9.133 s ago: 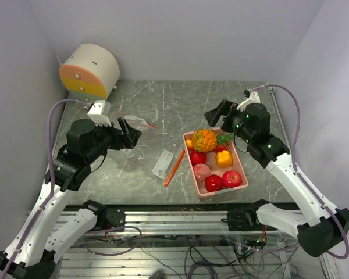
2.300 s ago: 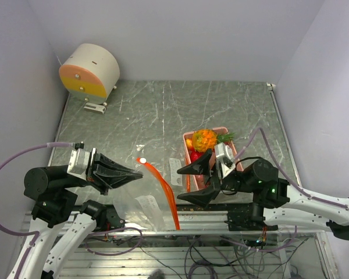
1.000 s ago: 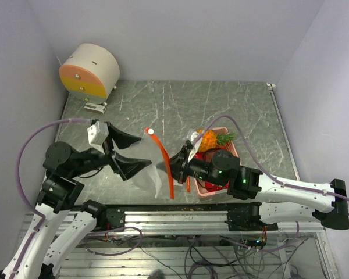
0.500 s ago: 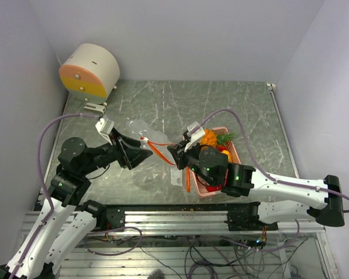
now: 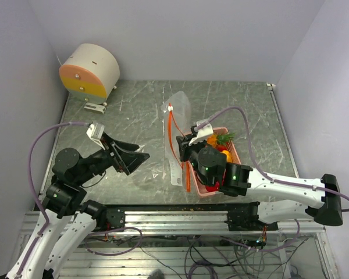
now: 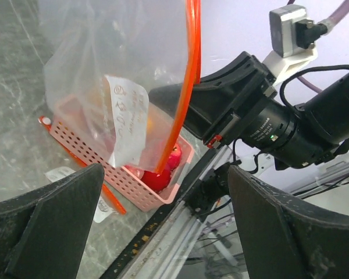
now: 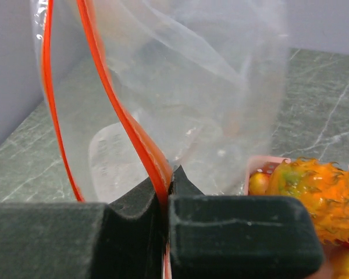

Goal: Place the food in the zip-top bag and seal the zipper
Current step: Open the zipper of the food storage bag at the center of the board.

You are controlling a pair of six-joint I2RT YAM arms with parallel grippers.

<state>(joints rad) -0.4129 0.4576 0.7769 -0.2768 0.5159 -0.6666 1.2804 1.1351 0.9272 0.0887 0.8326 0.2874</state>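
Orange zip-top bag [image 5: 179, 107] rim is pinched by the right gripper [image 7: 166, 183] beside the pink basket [image 6: 113, 185]; the opposite lip should be taken by the released left gripper [image 5: 141, 155].

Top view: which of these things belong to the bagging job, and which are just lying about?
Job: zip-top bag, pinched at its orange zipper by the right gripper; bumpy orange fruit, yellow pepper and red apple in the pink basket.
Lying about: cream-and-orange drum; second zip-top bag beside the basket.
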